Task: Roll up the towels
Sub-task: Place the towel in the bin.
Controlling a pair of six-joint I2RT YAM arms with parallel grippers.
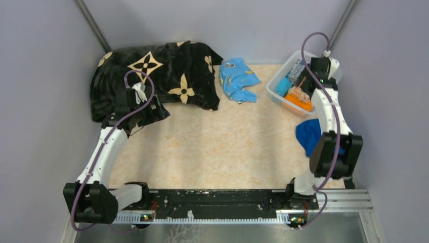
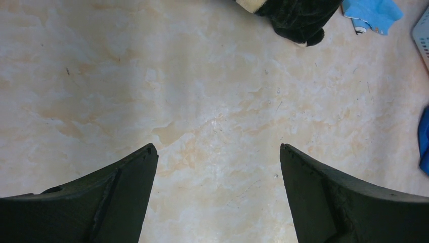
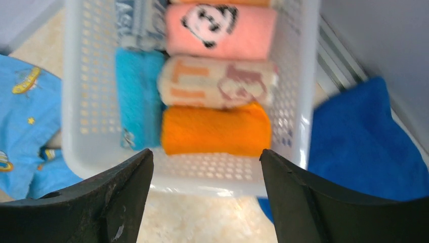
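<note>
Towels [image 3: 215, 129] rolled in basket [image 3: 91, 152] beneath right tool [image 3: 206, 152], released; left tool [image 2: 217, 147] released; blue towel [image 3: 359, 131], seemingly loose, beside basket.

1. The left arm [image 1: 103, 149] stretches forward from its base, wrist angled down.
2. The left gripper [image 2: 217, 148] points downward, its jaws wide apart with nothing between them.
3. The right arm [image 1: 331, 114] folds at the elbow and reaches far right.
4. The right gripper [image 3: 206, 153] has its jaws spread, empty.

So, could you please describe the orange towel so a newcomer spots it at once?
Find the white perforated basket, far right on the table. The orange towel is the roll at its near end. It is plain orange; its neighbours are a printed cream roll and a turquoise one.
</note>
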